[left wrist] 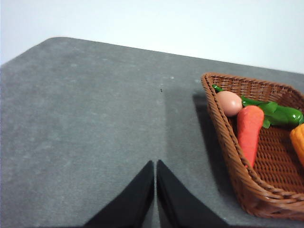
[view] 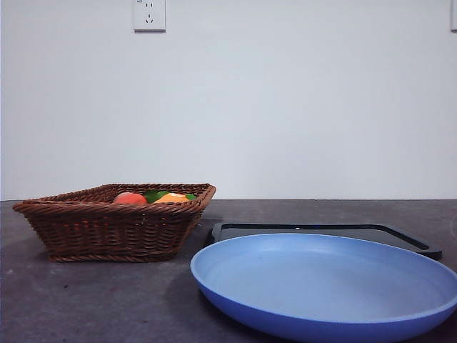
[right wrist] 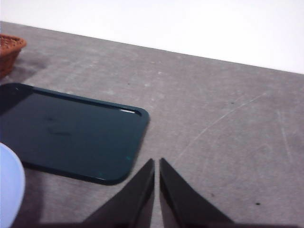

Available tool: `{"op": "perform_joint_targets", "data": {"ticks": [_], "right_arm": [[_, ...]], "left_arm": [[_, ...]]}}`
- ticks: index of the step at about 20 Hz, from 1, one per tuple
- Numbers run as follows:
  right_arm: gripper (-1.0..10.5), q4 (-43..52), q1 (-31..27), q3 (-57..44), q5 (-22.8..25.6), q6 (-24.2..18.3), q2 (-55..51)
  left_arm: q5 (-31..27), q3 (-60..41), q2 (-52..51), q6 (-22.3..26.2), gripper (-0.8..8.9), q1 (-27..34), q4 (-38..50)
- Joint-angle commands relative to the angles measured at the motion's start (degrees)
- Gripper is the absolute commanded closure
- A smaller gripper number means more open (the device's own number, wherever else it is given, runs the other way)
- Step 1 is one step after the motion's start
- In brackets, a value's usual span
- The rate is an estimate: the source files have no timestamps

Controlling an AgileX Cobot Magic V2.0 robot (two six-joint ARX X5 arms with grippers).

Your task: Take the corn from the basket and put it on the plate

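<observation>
Step in hand: none begun; both arms waited, neither near the corn.

Corn (left wrist: 298, 142) lay inside the basket (left wrist: 223, 118), visible in the left wrist view only as an orange edge at the frame's border; in the front view an orange hump (view: 171, 198) showed just above the rim, probably the same cob but not certain. Beside it in the basket: a red-orange carrot-like piece (left wrist: 249, 130), an egg (left wrist: 229, 103), and green items (left wrist: 280, 114).

Plate (view: 325, 286) stood bare on the surface (view: 86, 300), near the basket but apart from it. A black tray (right wrist: 71, 133) lay behind the plate.

Left gripper (left wrist: 156, 164): fingers closed together, only a hairline gap between them, holding nothing, over bare surface beside the basket's outer wall. Right gripper (right wrist: 156, 161): fingers likewise closed, empty, over the surface just off the tray's corner.

Judgement: the left arm sits closer to the basket, so it seems the likelier one to reach. Next move would call for opening the fingers, travelling over the rim, and coming down across the cob's middle, clear of the carrot-like piece. The glossy cob might slip if gripped near an end
</observation>
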Motion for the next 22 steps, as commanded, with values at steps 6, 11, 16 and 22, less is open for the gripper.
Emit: {"op": "perform_joint_targets", "data": {"ticks": [6, 11, 16, 22], "right_arm": [[9.4, -0.5, -0.1, -0.2, -0.5, 16.9, -0.2], [9.4, 0.3, -0.1, 0.0, -2.8, 21.7, -0.2], [9.4, 2.9, -0.1, 1.6, -5.8, 27.7, -0.2], [9.4, 2.5, -0.1, 7.3, -6.6, 29.0, -0.1]], "left_arm": [[-0.1, -1.5, -0.1, -12.5, 8.06, 0.2, 0.7], [2.1, -1.4, -0.1, -16.5, 8.06, 0.2, 0.7], [8.4, 0.2, -0.1, -19.4, 8.06, 0.2, 0.2], [12.2, 5.3, 0.5, -22.4, 8.06, 0.2, -1.1]]}}
